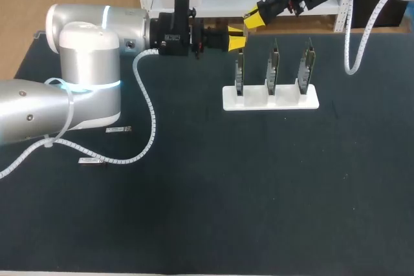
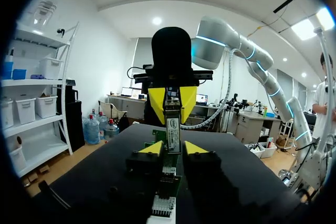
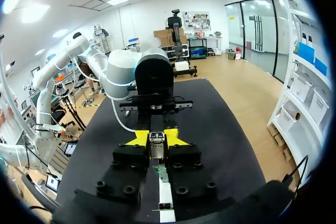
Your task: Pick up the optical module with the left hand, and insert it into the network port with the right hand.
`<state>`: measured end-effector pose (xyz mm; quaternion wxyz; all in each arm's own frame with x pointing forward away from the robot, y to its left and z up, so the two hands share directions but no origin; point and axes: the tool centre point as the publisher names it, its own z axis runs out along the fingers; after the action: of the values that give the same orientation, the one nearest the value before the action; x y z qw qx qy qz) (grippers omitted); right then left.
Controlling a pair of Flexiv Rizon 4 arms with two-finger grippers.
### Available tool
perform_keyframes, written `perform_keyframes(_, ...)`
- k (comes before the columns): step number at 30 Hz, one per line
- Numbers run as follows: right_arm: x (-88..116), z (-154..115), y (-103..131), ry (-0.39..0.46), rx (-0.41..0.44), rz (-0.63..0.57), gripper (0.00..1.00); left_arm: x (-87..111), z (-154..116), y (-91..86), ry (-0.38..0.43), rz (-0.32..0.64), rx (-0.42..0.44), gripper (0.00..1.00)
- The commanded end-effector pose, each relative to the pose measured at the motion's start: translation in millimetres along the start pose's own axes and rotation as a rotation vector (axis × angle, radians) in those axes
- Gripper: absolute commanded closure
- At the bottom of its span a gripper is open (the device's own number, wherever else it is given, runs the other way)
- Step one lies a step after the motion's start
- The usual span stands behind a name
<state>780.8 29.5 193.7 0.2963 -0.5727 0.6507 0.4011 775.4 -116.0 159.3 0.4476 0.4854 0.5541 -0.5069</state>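
The optical module (image 2: 174,129), a slim metal stick, hangs in the air between my two grippers, above the left end of the white rack (image 1: 270,98). My right gripper (image 3: 157,139) comes in from the far right and is shut on one end of the optical module (image 3: 157,145). My left gripper (image 2: 174,148) faces it from the left, and the module's other end stands between its yellow tips with a thin gap at each side. In the head view the left gripper (image 1: 237,37) and the right gripper (image 1: 249,21) nearly meet tip to tip.
The rack holds three upright network cards (image 1: 274,63) with their ports upward, the leftmost (image 1: 240,69) right below the grippers. Two spare modules (image 1: 118,130) (image 1: 92,159) lie on the black table near the left arm's base, beside its white coiled cable (image 1: 152,127).
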Motion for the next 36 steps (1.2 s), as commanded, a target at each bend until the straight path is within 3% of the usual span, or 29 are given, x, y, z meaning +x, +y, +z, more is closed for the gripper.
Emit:
perform_keyframes(1, 0.8, -1.7, 3.9, -0.001, 0.012, -0.001, 1.00, -0.3, 0.1, 1.6, 0.002, -0.001, 0.003, 0.00)
perform_keyframes(7, 0.4, -3.8, 3.7, -0.002, 0.022, -0.004, 1.00, -0.5, -0.4, 1.4, 0.002, -0.003, 0.007, 0.00)
perform_keyframes(19, -0.1, -3.5, 3.4, -0.012, 0.037, -0.009, 1.00, -3.6, -3.4, -3.1, 0.163, 0.103, -0.049, 0.00)
perform_keyframes(24, 0.7, -3.6, 4.7, -0.015, 0.036, -0.010, 1.00, -8.2, -13.1, 0.0, 0.189, 0.125, -0.067, 0.00)
perform_keyframes(36, -2.4, -3.9, 5.5, -0.021, 0.035, -0.032, 1.00, 2.4, -29.7, 0.0, 0.336, 0.177, -0.101, 0.00)
